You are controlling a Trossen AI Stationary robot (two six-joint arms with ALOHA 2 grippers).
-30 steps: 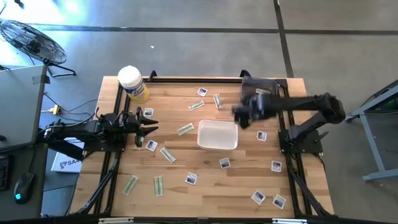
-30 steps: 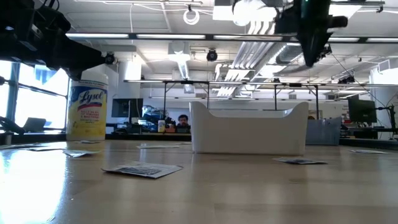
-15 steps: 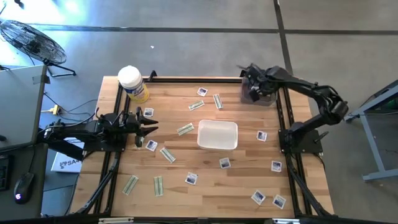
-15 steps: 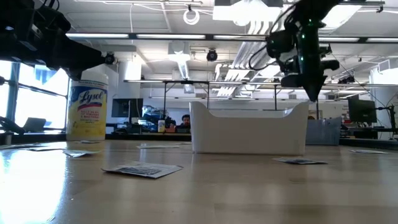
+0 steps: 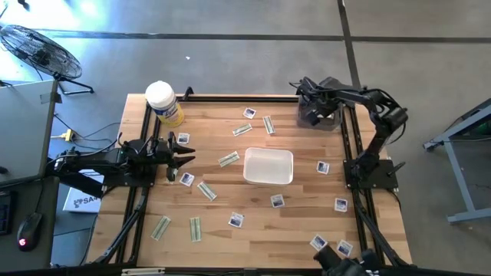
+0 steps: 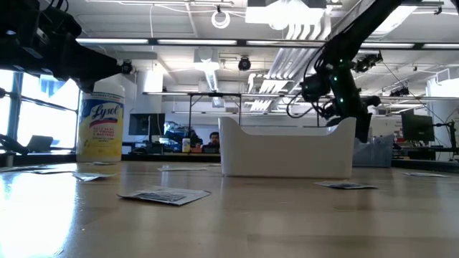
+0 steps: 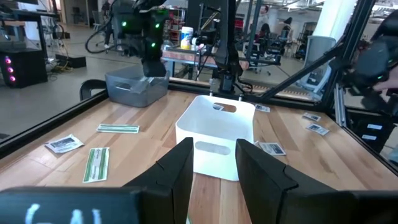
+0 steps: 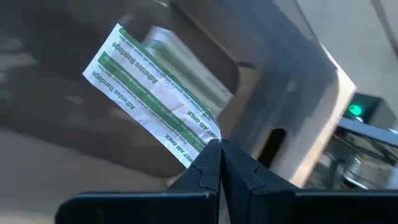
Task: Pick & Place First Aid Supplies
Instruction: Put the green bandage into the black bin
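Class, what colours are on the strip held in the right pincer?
White with green stripes and print on the strip, clearest in the right wrist view.

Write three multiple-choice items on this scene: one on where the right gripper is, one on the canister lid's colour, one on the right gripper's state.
1. Where is the right gripper?
A. over the grey bin at the table's far right corner
B. over the white tray
C. beside the yellow canister

2. What colour is the canister's lid?
A. blue
B. white
C. black

3. What is the right gripper's state?
A. wide open and empty
B. shut on an adhesive bandage strip
C. shut on a square packet

Answers: 1 A, the high view shows it above the grey bin. 2 B, the lid shows white from above. 3 B, the right wrist view shows the fingertips pinching a green-printed strip.
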